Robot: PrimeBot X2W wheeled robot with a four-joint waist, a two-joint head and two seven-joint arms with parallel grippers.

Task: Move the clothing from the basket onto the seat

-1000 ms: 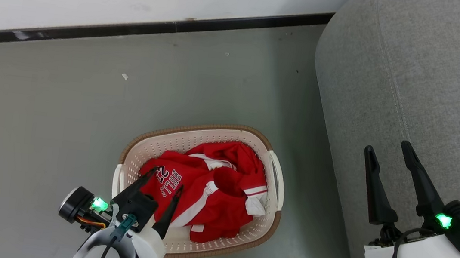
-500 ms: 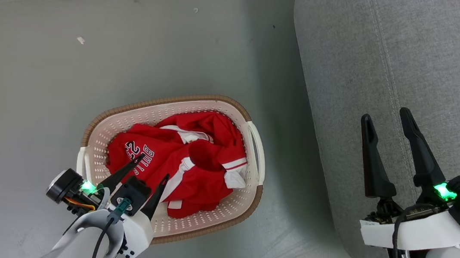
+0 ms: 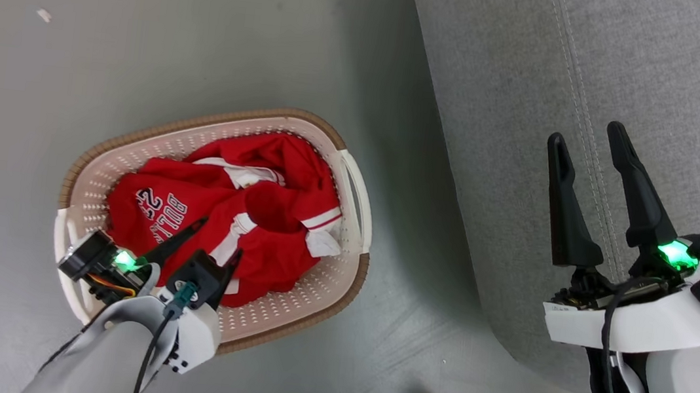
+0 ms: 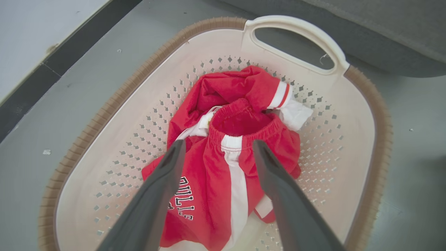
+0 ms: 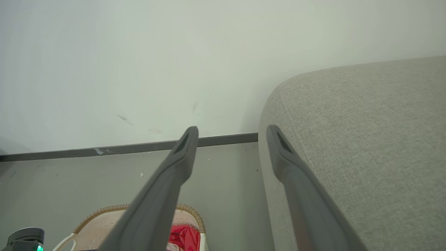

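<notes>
The clothing (image 3: 223, 208), red with white stripes and "BULLS" lettering, lies crumpled in the cream basket (image 3: 351, 190) on the floor. In the left wrist view the clothing (image 4: 230, 146) shows a red elastic waistband just beyond my fingertips, inside the basket (image 4: 362, 115). My left gripper (image 3: 217, 237) hangs open over the near side of the pile, fingers astride a white stripe, nothing held. Over the grey seat (image 3: 603, 60), my right gripper (image 3: 587, 141) stands open and empty. The right wrist view has the seat (image 5: 366, 139) at right, the basket (image 5: 104, 212) low down.
Grey floor surrounds the basket, with a small white scrap (image 3: 44, 15) at the far left. A white wall with a dark skirting strip (image 5: 122, 149) runs behind. The seat's rounded arm stands close to the basket's right handle (image 4: 303, 35).
The head camera has tilted down and shifted, so basket and seat slid up-left in view. My left gripper has lowered closer over the clothing. Both grippers stay open.
</notes>
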